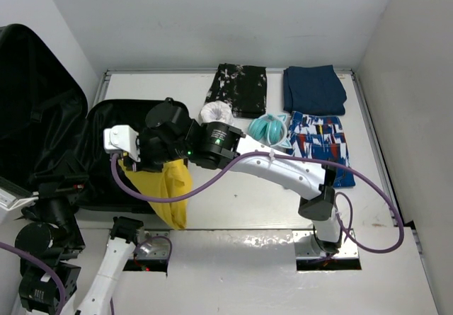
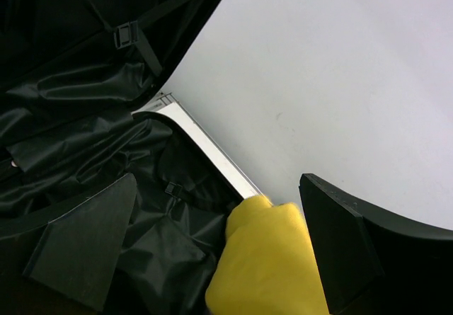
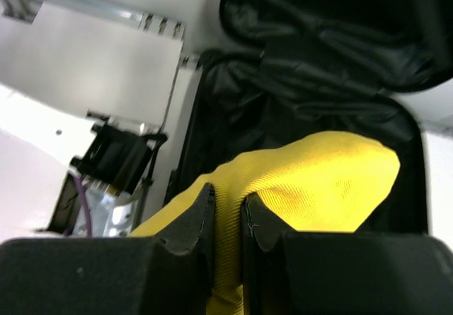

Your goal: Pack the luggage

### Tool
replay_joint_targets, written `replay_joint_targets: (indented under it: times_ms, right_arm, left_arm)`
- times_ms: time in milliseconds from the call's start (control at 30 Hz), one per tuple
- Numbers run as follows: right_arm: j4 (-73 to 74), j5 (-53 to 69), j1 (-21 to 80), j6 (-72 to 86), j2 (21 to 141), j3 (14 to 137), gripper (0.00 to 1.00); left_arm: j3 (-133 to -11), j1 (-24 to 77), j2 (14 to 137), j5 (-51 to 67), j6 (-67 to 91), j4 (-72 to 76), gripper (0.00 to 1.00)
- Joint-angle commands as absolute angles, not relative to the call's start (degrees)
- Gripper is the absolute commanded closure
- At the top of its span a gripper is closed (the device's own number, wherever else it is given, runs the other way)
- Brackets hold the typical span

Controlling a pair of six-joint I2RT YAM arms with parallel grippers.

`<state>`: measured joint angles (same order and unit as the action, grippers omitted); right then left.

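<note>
The luggage (image 1: pixel 49 110) lies open at the left, its lid leaning on the wall; black lining shows in the left wrist view (image 2: pixel 78 131) and the right wrist view (image 3: pixel 311 81). My right gripper (image 1: pixel 138 161) (image 3: pixel 228 196) is shut on a yellow cloth (image 1: pixel 168 187) (image 3: pixel 333 180), held over the near part of the open case, the rest hanging over the case's front rim. My left gripper (image 2: pixel 218 180) is open wide at the near edge of the case, with nothing between its fingers.
On the table to the right lie a black-and-white patterned garment (image 1: pixel 239 88), a folded navy garment (image 1: pixel 313 88), a white roll (image 1: pixel 218 111), teal headphones (image 1: pixel 267 127) and blue patterned shorts (image 1: pixel 322 141). A purple cable (image 1: pixel 212 180) loops under the right arm. Walls enclose the table.
</note>
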<state>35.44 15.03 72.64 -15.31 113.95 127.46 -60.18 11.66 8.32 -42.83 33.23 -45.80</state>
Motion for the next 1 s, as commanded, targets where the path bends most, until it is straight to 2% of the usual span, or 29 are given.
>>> replay_joint_targets:
  times_ms: [0,367,533,800,967]
  right_arm:
    - [19.96,15.65,73.13,-19.33,110.74,133.33,1.00]
    - [13.19,13.89,72.77,-21.44,111.00,134.03,1.00]
    - [10.73,17.22,70.32,-21.62,112.93,133.77,1.00]
    - [11.69,20.74,63.38,-21.36,124.78,131.13,1.00]
    - [3.46,23.54,58.11,-15.83,128.49,129.90,1.00]
  left_arm:
    - [-60.99,12.30,7.29,-42.37,32.52,-45.96,0.01]
    - [-63.11,12.39,8.08,-40.61,33.05,-47.20,0.01]
    - [-62.49,12.48,9.23,-40.43,33.05,-46.85,0.01]
    - [-58.63,12.39,8.53,-40.61,32.08,-45.88,0.01]
    - [-56.43,12.48,8.52,-40.34,30.68,-44.91,0.01]
